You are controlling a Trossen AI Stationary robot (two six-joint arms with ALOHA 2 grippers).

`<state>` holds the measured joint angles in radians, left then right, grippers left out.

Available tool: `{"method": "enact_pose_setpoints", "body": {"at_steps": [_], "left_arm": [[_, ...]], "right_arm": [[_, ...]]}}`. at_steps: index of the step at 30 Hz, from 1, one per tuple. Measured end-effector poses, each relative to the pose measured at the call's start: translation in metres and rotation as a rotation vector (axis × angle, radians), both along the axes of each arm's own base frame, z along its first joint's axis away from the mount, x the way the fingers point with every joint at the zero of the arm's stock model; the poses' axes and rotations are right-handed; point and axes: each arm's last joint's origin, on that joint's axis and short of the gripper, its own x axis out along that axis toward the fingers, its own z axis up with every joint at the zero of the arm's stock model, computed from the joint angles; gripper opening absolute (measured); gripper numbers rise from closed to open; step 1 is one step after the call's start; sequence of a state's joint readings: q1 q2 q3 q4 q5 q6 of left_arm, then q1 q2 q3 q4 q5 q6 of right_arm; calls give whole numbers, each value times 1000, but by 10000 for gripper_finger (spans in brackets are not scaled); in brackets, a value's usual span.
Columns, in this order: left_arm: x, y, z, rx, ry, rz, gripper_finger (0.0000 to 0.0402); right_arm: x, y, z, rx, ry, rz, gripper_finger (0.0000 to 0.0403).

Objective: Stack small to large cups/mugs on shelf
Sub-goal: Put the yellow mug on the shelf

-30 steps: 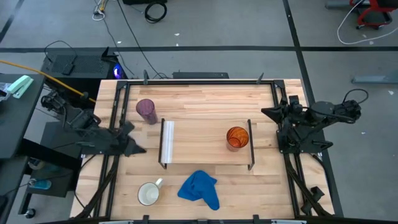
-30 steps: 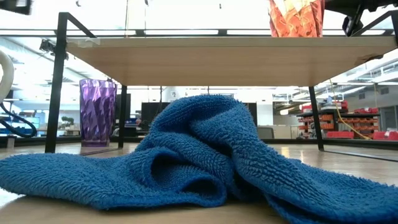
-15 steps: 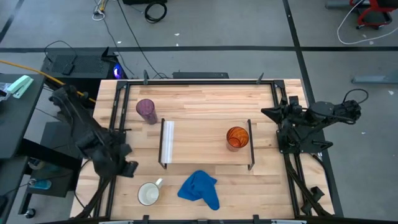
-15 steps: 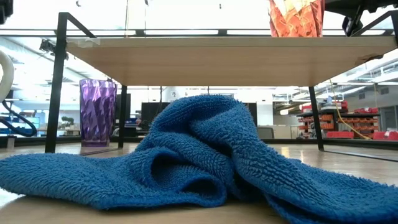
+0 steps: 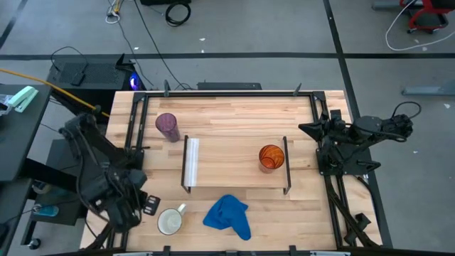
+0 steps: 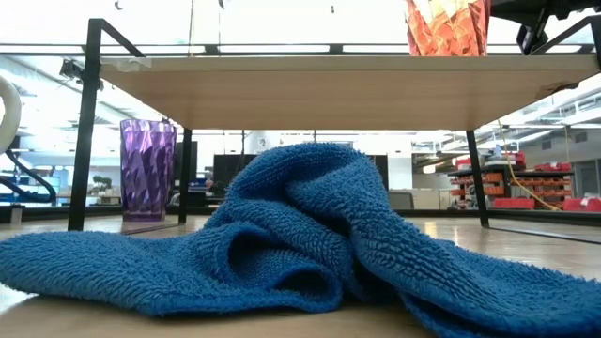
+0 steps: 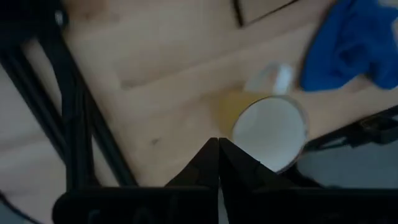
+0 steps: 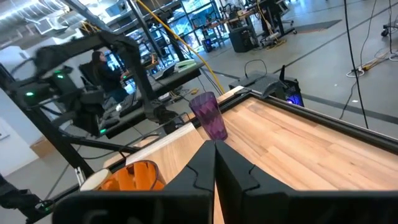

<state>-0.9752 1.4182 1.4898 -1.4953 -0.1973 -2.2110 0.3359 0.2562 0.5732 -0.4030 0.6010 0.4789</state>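
The white mug (image 5: 169, 222) stands on the tabletop near its near-left corner, its handle (image 5: 181, 209) toward the shelf; the left wrist view looks into its mouth (image 7: 270, 134). My left gripper (image 5: 147, 205) is shut just left of it, touching nothing. The purple cup (image 5: 167, 126) stands on the table beyond the shelf's left end, and also shows upright in the low view (image 6: 146, 169). The orange cup (image 5: 270, 157) stands on the shelf (image 5: 234, 163) near its right end. My right gripper (image 5: 304, 129) waits shut at the table's right edge.
A crumpled blue cloth (image 5: 229, 216) lies on the table just in front of the shelf, right of the mug, and fills the low view (image 6: 282, 244). Black frame rails (image 5: 126, 171) run along the table's left and right sides. The shelf's white strip (image 5: 193, 160) marks its left end.
My left arm has swung toward the table's near edge, from beside the shelf's left end down to a spot just left of the white mug, turning as it went. The cups, mug and cloth have stayed in place.
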Motion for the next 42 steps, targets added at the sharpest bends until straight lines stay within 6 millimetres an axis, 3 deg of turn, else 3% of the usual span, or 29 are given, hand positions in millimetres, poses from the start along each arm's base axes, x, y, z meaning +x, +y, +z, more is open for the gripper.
{"method": "enact_pose_setpoints", "body": {"at_steps": [4,8,12,17,27,34,42], "left_arm": [[21,-22,7,118,-37,-55,14],[41,-40,-5,176,-16,-146,12],[48,-50,-19,184,54,-158,16],[50,-49,-25,94,189,-34,30],[61,-68,-25,-110,91,81,78],[68,-67,-33,-122,174,128,105],[66,-63,-39,-90,295,165,106]], "right_arm": [[0,0,0,0,0,0,14],[0,0,0,0,0,0,13],[0,0,0,0,0,0,12],[0,0,0,2,-1,1,13],[0,2,0,64,-12,62,12],[0,2,0,59,-10,63,12],[0,2,-1,52,4,67,12]]}}
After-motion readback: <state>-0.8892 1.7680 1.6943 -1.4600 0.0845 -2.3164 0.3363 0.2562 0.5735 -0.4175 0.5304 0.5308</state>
